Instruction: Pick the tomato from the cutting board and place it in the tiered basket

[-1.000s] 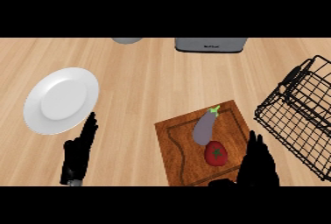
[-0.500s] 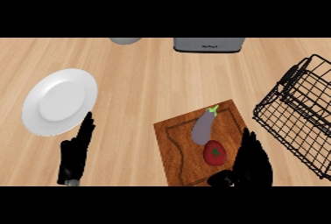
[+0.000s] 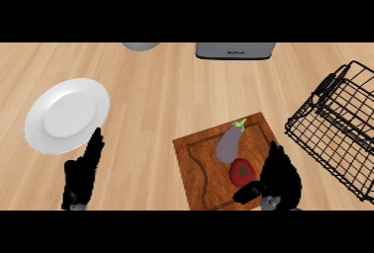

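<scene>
A red tomato (image 3: pixel 242 171) with a green stem lies on the wooden cutting board (image 3: pixel 199 170), just below a purple eggplant (image 3: pixel 231 138). My right hand (image 3: pixel 280 181) is open right beside the tomato on its right, fingers straight and pointing up, thumb low near the tomato's lower edge. The black wire tiered basket (image 3: pixel 340 128) stands at the right edge of the counter. My left hand (image 3: pixel 82 175) rests open at the lower left, fingers up, just below a white plate.
A white plate (image 3: pixel 66 115) lies at the left. A grey appliance (image 3: pixel 235 50) and a grey round object (image 3: pixel 142 46) sit at the counter's far edge. Bare wood spans the middle.
My right hand has slid left toward the tomato and now stands next to it. The left hand has barely moved.
</scene>
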You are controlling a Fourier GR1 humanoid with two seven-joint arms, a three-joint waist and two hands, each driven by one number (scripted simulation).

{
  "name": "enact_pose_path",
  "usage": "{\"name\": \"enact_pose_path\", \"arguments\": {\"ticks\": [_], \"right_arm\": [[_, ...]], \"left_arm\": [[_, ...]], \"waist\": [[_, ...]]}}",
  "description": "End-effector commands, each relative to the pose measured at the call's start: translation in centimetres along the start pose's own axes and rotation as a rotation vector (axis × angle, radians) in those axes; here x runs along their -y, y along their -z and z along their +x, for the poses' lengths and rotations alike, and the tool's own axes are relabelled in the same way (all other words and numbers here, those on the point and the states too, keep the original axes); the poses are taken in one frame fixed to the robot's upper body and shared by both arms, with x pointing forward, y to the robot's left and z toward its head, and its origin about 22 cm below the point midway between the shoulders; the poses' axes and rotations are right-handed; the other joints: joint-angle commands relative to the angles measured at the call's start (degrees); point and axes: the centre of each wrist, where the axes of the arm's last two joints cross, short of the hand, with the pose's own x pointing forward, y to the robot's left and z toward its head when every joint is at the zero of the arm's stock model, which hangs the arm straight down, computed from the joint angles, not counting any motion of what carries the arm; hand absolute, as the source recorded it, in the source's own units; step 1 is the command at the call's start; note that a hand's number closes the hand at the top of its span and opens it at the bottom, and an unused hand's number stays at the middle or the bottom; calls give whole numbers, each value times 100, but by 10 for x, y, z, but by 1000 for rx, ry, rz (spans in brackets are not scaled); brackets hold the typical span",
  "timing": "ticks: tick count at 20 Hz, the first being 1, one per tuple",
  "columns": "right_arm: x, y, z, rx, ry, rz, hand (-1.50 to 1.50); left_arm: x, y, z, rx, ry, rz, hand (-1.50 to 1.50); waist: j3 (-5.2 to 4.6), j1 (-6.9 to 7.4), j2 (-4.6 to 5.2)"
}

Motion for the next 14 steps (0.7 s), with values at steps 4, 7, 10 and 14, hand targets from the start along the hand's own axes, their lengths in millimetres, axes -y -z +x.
{"name": "enact_pose_path", "arguments": {"ticks": [4, 7, 10, 14], "right_arm": [[-14, 3, 12, -221, 2, 53, -150], [-22, 3, 12, -220, 13, 76, -150], [-14, 11, 18, -232, 16, 75, -150], [-33, 7, 16, -227, 21, 70, 150]], "left_arm": [[3, -2, -7, -24, 1, -8, 0], [10, -3, 3, -12, -1, -5, 0], [3, 1, -6, -17, 15, -1, 0], [5, -5, -1, -5, 2, -11, 0]], "waist": [[-1, -16, -6], [3, -2, -10], [3, -22, -5], [5, 2, -14]]}}
